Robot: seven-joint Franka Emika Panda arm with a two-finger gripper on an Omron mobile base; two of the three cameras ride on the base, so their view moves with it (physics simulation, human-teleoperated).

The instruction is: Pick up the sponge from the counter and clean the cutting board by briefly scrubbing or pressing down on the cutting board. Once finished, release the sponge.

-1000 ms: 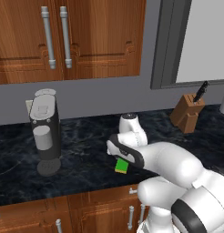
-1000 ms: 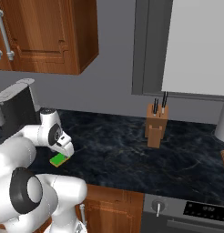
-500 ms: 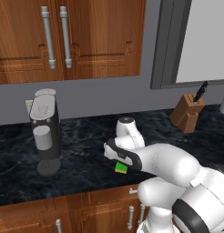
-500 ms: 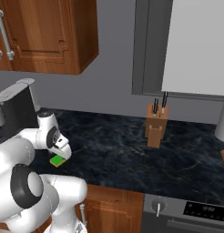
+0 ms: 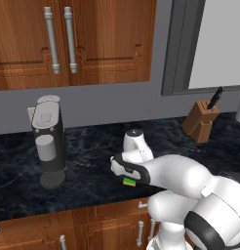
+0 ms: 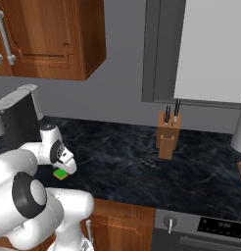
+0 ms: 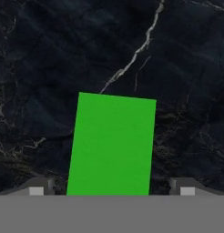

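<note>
Gripper [image 7: 112, 191] hangs low over the sponge [image 7: 112, 144], its 2 fingertips [image 7: 37, 190] spread wide on either side, not touching it. Sponge lies flat near the front edge of the counter [image 5: 92, 171]. Farther back stands a knife block [image 6: 167, 137].

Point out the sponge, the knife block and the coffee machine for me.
sponge [image 7: 111, 144], hand view, middle of its green top.
knife block [image 6: 167, 136], right base view, its wooden front.
coffee machine [image 5: 47, 137], left base view, its dark body.
</note>
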